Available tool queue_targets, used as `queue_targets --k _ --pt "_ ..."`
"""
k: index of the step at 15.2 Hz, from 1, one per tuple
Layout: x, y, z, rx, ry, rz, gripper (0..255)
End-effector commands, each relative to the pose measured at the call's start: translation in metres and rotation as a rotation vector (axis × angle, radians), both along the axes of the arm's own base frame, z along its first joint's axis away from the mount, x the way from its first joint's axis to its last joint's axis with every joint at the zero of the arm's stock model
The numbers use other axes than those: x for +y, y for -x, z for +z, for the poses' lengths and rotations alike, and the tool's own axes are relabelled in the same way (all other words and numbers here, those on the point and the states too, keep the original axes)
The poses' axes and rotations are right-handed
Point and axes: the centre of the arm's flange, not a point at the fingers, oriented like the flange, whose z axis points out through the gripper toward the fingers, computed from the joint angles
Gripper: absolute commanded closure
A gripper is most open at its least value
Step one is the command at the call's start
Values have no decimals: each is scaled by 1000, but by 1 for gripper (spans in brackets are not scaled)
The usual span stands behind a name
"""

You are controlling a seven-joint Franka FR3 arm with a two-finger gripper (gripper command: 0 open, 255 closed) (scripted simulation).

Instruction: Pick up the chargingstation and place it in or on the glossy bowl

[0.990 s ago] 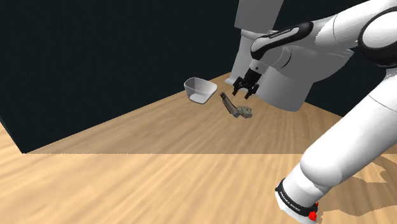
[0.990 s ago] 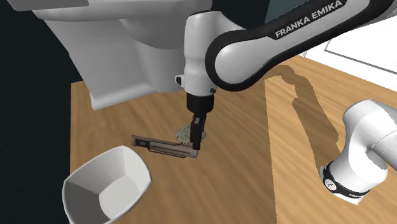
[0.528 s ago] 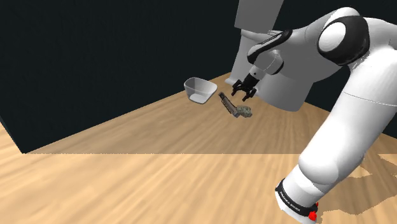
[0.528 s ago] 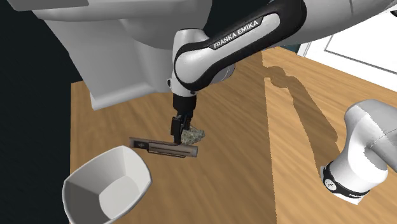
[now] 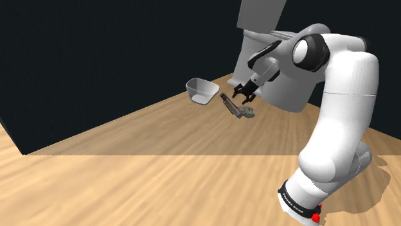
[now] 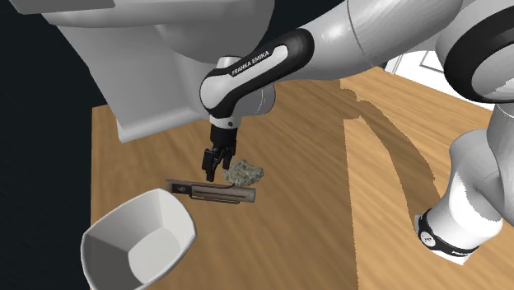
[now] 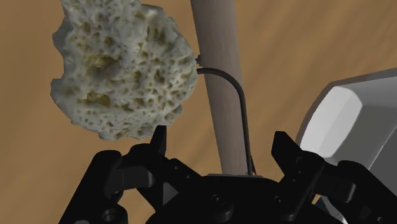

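Note:
The charging station (image 6: 212,191) is a long flat brown bar with a thin dark cable, lying on the wooden surface (image 6: 313,206). In the shoulder view, the station (image 5: 229,104) lies between the bowl (image 5: 201,90) and a rock-like lump. My black gripper (image 6: 212,171) hangs open just over the bar's middle, touching nothing. Along the hand, the bar (image 7: 219,83) runs out between the two fingertips (image 7: 159,137), with the gripper (image 7: 222,143) straddling it. The glossy white-grey faceted bowl (image 6: 177,208) stands empty close to the bar's end, and its wall (image 7: 356,127) shows beside the far finger.
A pale porous rock-like lump (image 6: 245,172) sits against the bar's other end, also seen close by (image 7: 121,70). A big white fixture (image 6: 165,66) rises right behind the gripper. A black area (image 5: 96,58) borders the wood. The arm's base (image 5: 302,199) stands at the shoulder view's lower right.
The gripper has slid along the bar toward the bowl, off the lump, and dropped a little. The arm's elbow has swung upright. The bar has shifted slightly; lump and bowl have not clearly moved.

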Motion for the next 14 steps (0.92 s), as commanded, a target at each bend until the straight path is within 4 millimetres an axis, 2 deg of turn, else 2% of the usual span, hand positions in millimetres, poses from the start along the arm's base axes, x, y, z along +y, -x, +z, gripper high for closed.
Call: queue_targets --k 1,7,14 --pt "-2 -4 -11 -5 -5 -7 0" --pt "6 -12 -38 -5 -5 -7 0" --pt "6 -12 -38 -5 -5 -7 0"
